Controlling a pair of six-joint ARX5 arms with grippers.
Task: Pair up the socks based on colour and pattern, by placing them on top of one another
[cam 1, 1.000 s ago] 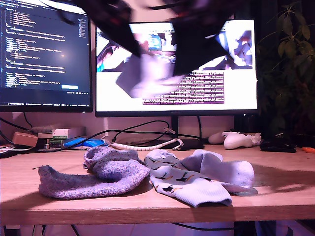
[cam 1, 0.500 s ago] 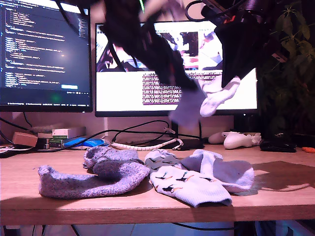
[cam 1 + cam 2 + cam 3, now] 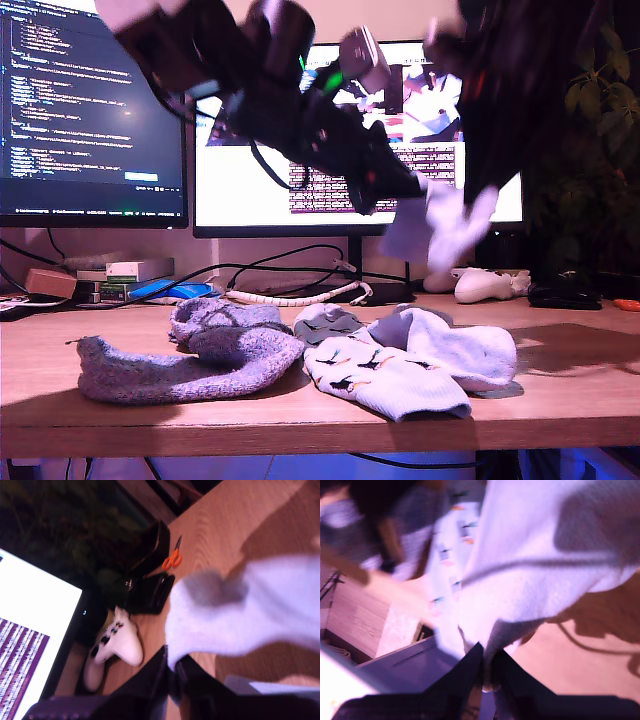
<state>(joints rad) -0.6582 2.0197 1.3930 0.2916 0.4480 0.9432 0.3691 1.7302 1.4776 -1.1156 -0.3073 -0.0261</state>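
A plain pale sock hangs in the air in front of the monitor. My first gripper, on the arm reaching in from the exterior view's left, is shut on it. The first wrist view shows the same sock, with a grey patch, pinched in that gripper. My second gripper is also shut on pale sock fabric; its arm is a dark blur at the exterior view's upper right. On the desk lie fuzzy lavender socks, bird-print socks and another plain pale sock.
A white game controller sits behind the socks toward the exterior view's right, with black items and orange scissors beyond it. Two monitors stand at the back, cables run under them, and a plant fills the exterior view's right. The desk's front edge is close to the socks.
The arm from the exterior view's left has swung right and lower toward the hanging sock. The sock has dropped a little. The socks on the desk have hardly moved.
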